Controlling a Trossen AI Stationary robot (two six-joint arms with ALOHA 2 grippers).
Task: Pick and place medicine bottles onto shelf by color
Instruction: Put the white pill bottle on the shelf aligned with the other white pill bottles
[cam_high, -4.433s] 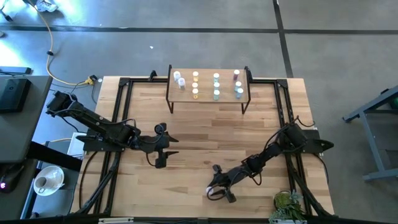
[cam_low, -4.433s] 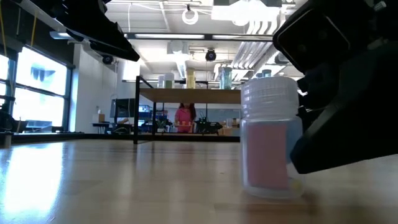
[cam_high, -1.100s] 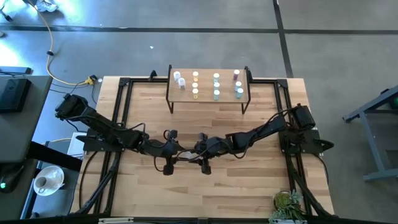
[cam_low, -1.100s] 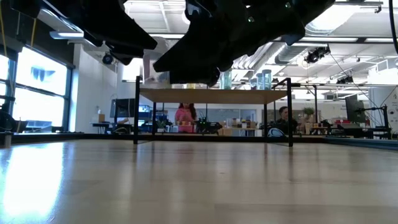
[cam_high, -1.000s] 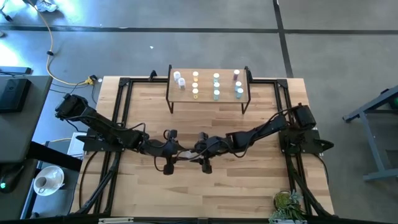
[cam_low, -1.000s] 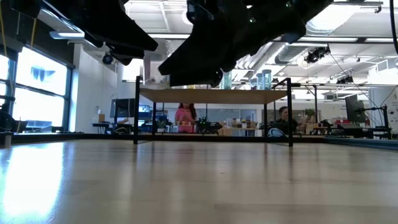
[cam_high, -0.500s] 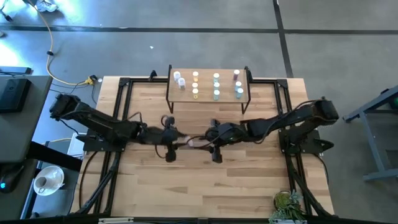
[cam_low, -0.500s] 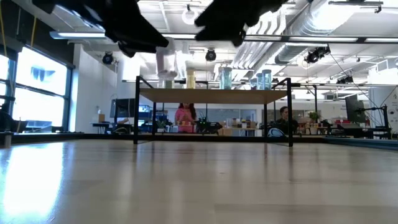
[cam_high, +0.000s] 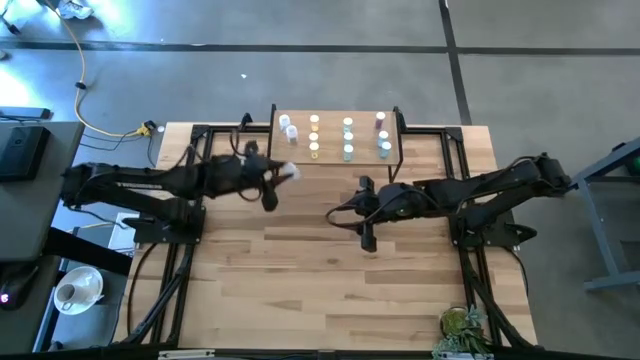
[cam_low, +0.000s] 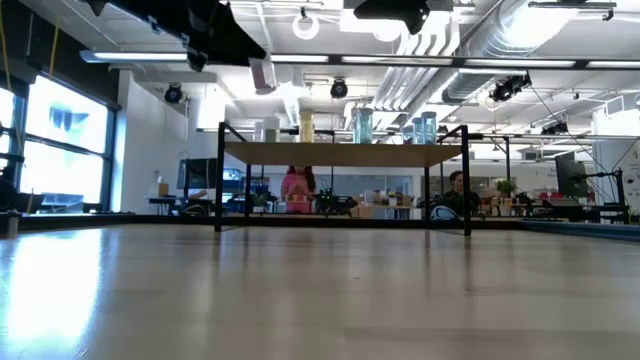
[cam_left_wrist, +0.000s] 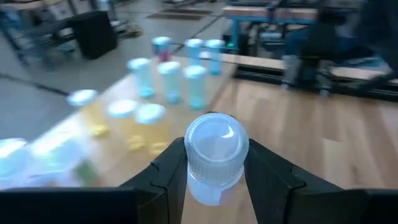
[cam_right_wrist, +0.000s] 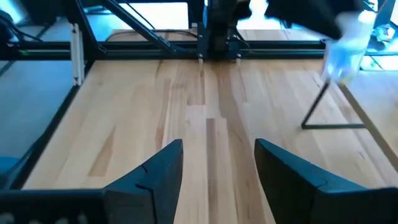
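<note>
My left gripper (cam_high: 280, 173) hangs in the air just in front of the shelf's left end, shut on a pale medicine bottle (cam_left_wrist: 214, 158) with a white ribbed cap. The low view shows the bottle (cam_low: 263, 75) above shelf height. The shelf (cam_high: 332, 159), a small wooden board on black legs, stands at the table's far edge. On it stand rows of bottles: white (cam_high: 288, 128), yellow (cam_high: 314, 135), green (cam_high: 348, 138), blue (cam_high: 383, 146) and pink (cam_high: 380, 120). My right gripper (cam_high: 338, 212) hovers open over the table's middle, nothing between its fingers (cam_right_wrist: 163, 171). My left gripper pinches the bottle between its two fingers (cam_left_wrist: 171, 168), which lie against opposite sides at the cap's lower edge (cam_left_wrist: 193, 169). The fingers come nearly level from the table's left side. The bottle is lifted clear, its cap top facing the wrist camera.
Black frame rails (cam_high: 200, 140) run along the table's left, right and far sides. A small green plant (cam_high: 462, 330) sits at the near right corner. Bare wooden tabletop (cam_high: 330, 290) lies between the arms and the near edge. People show in the room behind (cam_low: 297, 188).
My left gripper has carried the bottle up and away from the table's middle toward the far edge, to the shelf's left end, swinging about as it went. My right gripper has risen and drawn back toward the right, staying open.
</note>
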